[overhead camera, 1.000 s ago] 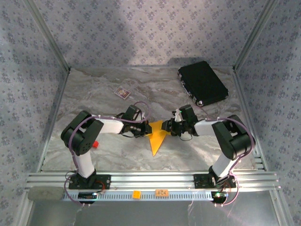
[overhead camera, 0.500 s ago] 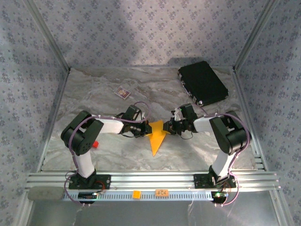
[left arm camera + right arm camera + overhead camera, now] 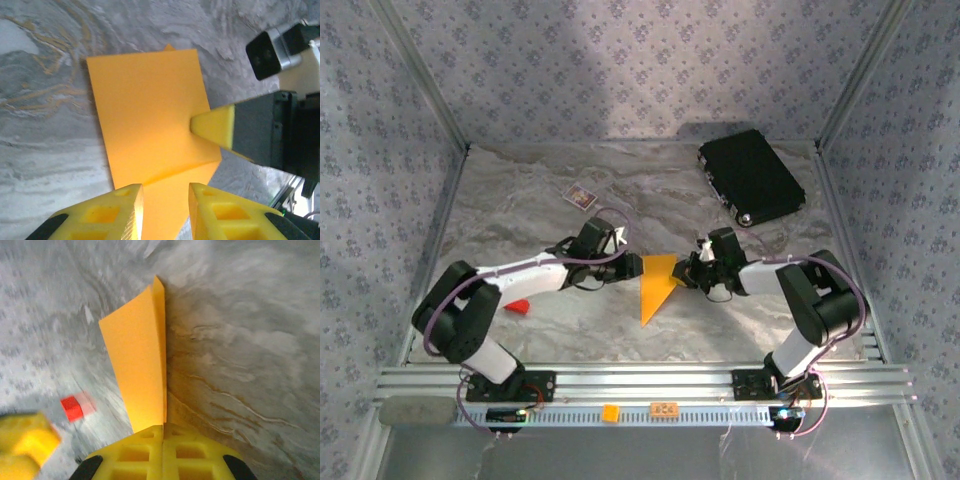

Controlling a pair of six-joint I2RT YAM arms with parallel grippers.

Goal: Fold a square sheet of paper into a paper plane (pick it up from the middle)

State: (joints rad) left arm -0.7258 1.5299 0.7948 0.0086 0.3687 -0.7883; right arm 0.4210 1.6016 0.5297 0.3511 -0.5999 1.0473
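Left pincer (image 3: 165,197) was drawn back, spread, off folded orange paper (image 3: 657,285); right pincer (image 3: 163,432) was clamped on its edge; handover judged done.

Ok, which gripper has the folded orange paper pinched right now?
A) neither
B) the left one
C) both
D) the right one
D: the right gripper has its fingers pressed together on the edge of the folded orange paper, while the left gripper has a clear gap between its fingers and pinches nothing.
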